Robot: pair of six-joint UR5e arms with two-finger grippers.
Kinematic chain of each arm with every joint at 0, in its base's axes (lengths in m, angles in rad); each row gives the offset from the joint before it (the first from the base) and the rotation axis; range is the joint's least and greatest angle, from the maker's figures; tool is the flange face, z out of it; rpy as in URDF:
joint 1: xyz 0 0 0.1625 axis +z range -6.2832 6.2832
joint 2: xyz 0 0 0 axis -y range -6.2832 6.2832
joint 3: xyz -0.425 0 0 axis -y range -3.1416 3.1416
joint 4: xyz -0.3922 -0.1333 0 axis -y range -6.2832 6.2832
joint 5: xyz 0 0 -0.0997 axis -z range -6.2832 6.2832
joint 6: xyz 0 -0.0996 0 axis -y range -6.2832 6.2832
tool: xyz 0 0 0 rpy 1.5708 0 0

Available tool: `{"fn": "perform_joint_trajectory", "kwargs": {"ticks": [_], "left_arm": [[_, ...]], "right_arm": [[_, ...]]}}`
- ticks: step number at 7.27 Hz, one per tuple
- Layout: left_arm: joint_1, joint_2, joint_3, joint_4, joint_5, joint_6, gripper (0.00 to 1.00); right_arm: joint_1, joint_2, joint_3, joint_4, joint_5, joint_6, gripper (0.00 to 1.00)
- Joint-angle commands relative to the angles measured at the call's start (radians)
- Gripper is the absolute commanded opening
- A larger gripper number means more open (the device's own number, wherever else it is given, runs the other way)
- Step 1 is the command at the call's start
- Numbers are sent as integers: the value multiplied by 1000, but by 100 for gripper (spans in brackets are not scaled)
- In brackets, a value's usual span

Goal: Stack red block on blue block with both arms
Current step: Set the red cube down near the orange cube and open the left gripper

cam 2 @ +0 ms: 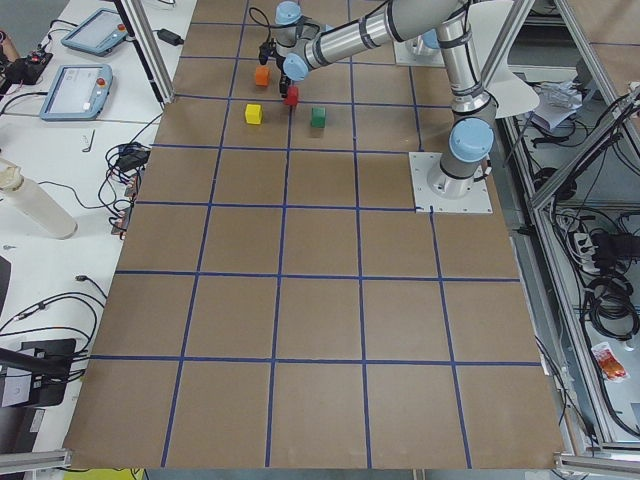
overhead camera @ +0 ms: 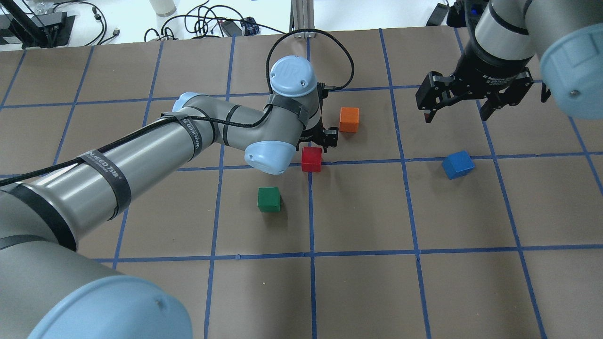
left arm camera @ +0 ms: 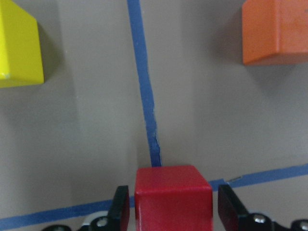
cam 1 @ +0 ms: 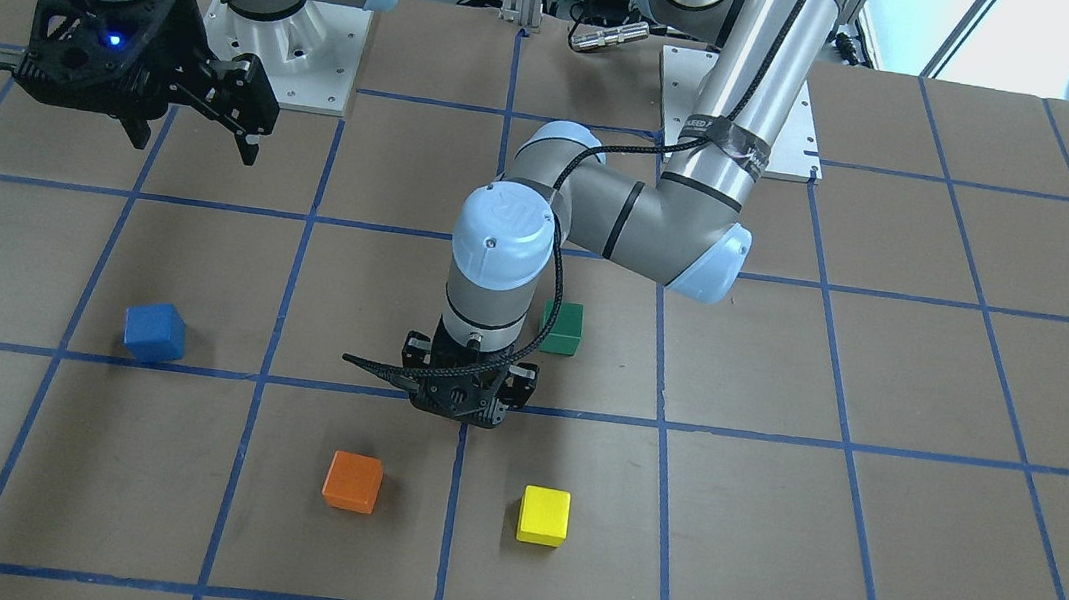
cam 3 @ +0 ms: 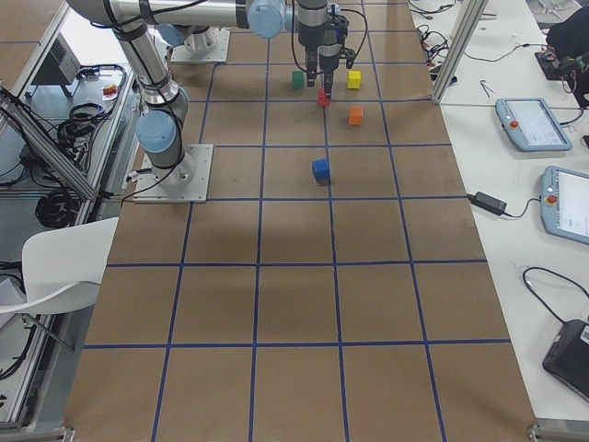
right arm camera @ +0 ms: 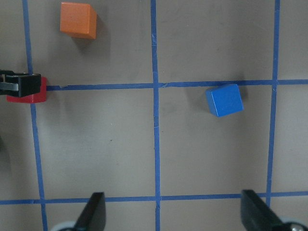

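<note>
The red block (overhead camera: 311, 158) lies on a blue tape line near the table's middle. My left gripper (cam 1: 461, 411) is lowered over it and hides it in the front-facing view. In the left wrist view the red block (left arm camera: 173, 199) sits between the two open fingers (left arm camera: 120, 209), with a small gap on each side. The blue block (overhead camera: 458, 164) lies apart on the robot's right, also seen in the front-facing view (cam 1: 154, 332). My right gripper (overhead camera: 456, 113) hangs open and empty above the table, nearer me than the blue block (right arm camera: 224, 99).
An orange cube (overhead camera: 349, 119) lies just beyond the red block. A yellow cube (cam 1: 543, 515) lies beside it, hidden by the left arm in the overhead view. A green cube (overhead camera: 269, 198) lies nearer the robot. The brown table (overhead camera: 424, 282) carries a blue tape grid.
</note>
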Motion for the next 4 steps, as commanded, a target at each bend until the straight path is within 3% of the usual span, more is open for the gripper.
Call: {"fn": "perform_joint_trajectory", "kwargs": {"ticks": [1, 2, 4], "left_arm": [[97, 108, 33, -173, 6, 167, 100], [210, 184, 75, -364, 6, 268, 100], [373, 329, 103, -549, 3, 373, 100]], "right_arm": [[0, 0, 0, -1, 0, -1, 100], [0, 0, 0, 0, 0, 0, 100], [1, 3, 0, 8, 2, -1, 100]]}}
